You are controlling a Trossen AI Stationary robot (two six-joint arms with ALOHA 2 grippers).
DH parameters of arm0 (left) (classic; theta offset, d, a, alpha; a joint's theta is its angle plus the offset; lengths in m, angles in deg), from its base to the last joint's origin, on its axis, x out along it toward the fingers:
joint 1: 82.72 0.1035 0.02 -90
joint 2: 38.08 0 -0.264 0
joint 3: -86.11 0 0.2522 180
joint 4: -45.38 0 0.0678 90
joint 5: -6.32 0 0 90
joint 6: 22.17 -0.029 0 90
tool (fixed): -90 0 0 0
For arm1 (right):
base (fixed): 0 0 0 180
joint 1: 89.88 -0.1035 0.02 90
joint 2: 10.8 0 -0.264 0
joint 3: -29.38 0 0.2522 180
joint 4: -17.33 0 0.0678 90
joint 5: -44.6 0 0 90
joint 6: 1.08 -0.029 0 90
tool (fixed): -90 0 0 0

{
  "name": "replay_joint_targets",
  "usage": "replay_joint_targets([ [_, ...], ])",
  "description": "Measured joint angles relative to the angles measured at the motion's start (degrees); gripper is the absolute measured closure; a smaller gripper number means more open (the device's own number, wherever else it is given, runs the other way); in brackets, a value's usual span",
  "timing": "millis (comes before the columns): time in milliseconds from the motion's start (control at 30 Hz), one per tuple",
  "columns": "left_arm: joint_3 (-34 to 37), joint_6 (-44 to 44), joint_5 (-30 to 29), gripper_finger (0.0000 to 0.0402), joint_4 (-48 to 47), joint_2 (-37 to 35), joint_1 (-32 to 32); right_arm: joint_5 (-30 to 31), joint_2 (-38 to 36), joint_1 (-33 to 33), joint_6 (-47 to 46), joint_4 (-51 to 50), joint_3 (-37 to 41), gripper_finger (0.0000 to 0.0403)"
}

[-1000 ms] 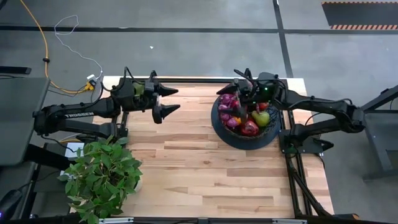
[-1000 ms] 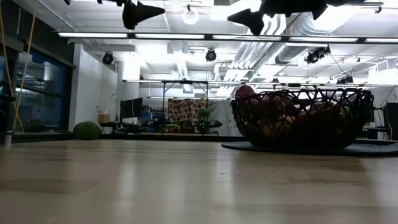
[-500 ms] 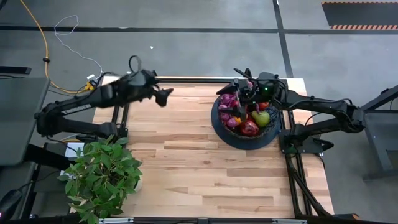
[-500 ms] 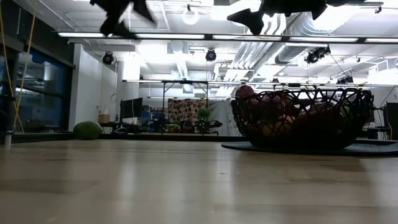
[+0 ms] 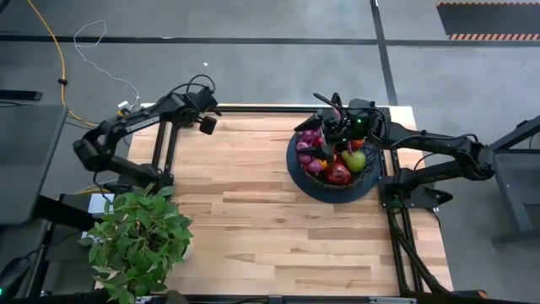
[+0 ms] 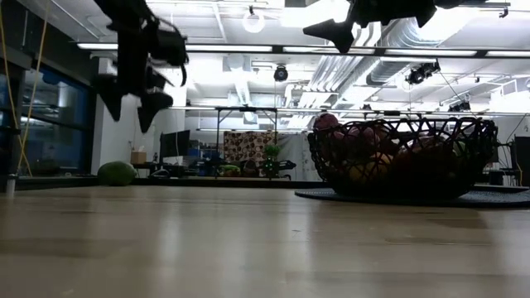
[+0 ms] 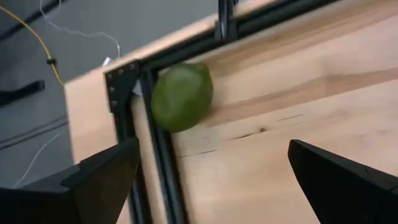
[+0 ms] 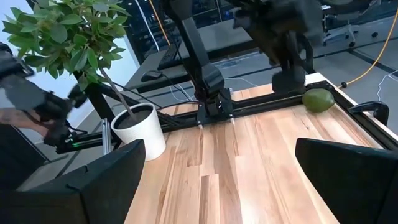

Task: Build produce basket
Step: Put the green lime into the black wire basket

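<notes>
From above, the basket stands at the desk's far right, full of produce; the right jaws hover over its far rim, released. The left jaws hang far left of the basket.

At desk level, the left jaws are spread; a lime lies far left of the basket.

The left wrist shows the lime against the desk's corner frame, jaws released.

The right wrist shows a plant in a pot.
</notes>
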Motion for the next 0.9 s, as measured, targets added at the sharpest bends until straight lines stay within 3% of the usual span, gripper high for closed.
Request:
replay_joint_targets([
  [433,1.90,2.59,-4.60,0.0002,9.79,12.10,3.60,0.04,-0.02,0.02,1.64,-0.20,0.00,0.0006],
  [567,1.73,6.29,-5.15,0.0004,9.83,16.69,4.25,0.07,0.00,0.02,1.64,-0.22,0.00,0.0006],
  [900,1.73,15.39,-13.10,0.0014,11.90,22.14,4.19,0.10,-0.02,0.02,1.68,-0.22,0.00,0.0006],
])
